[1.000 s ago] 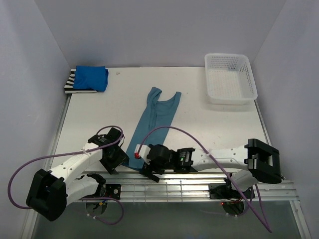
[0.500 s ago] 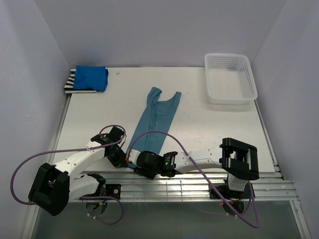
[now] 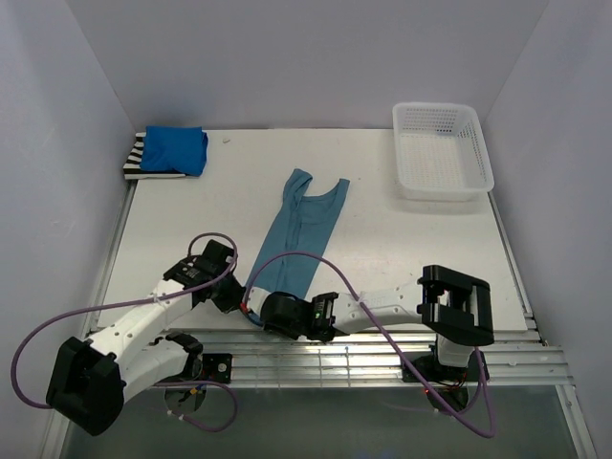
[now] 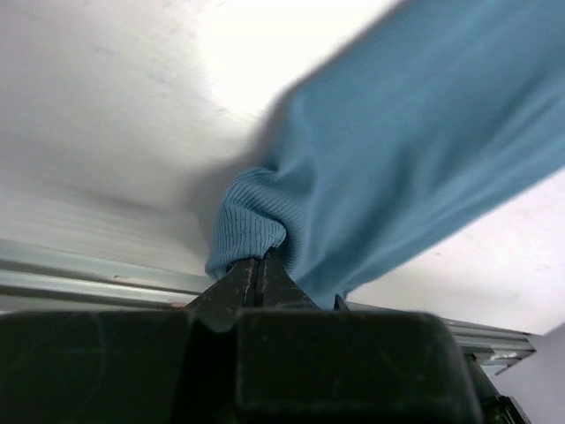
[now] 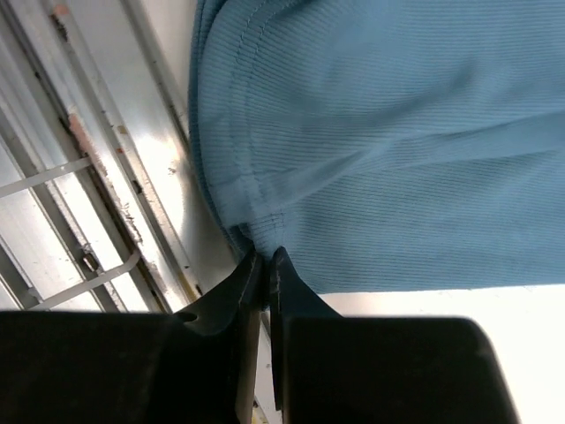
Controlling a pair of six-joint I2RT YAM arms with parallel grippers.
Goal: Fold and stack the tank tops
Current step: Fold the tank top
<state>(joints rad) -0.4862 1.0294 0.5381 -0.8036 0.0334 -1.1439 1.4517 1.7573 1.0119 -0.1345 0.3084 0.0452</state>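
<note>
The teal tank top [image 3: 298, 229] lies as a long narrow strip down the middle of the table, straps at the far end. My left gripper [image 3: 238, 298] is shut on the bunched left corner of its near hem [image 4: 252, 221], jaws pressed together [image 4: 258, 261]. Right beside it, my right gripper [image 3: 256, 308] is shut on the hem's stitched edge [image 5: 238, 190], pinching cloth at its tips [image 5: 267, 256]. The royal blue top [image 3: 176, 149] sits folded on the striped top [image 3: 136, 159] in the far left corner.
A white lattice basket [image 3: 442, 151] stands at the far right. Metal rails [image 3: 382, 352] run along the table's near edge just behind both grippers. Purple cables loop over both arms. Grey walls close in the table [image 3: 411, 249] on three sides.
Both grippers went from open to shut on the teal top's near hem. The right gripper came down to reach it, and the left gripper slid in toward the hem corner.
</note>
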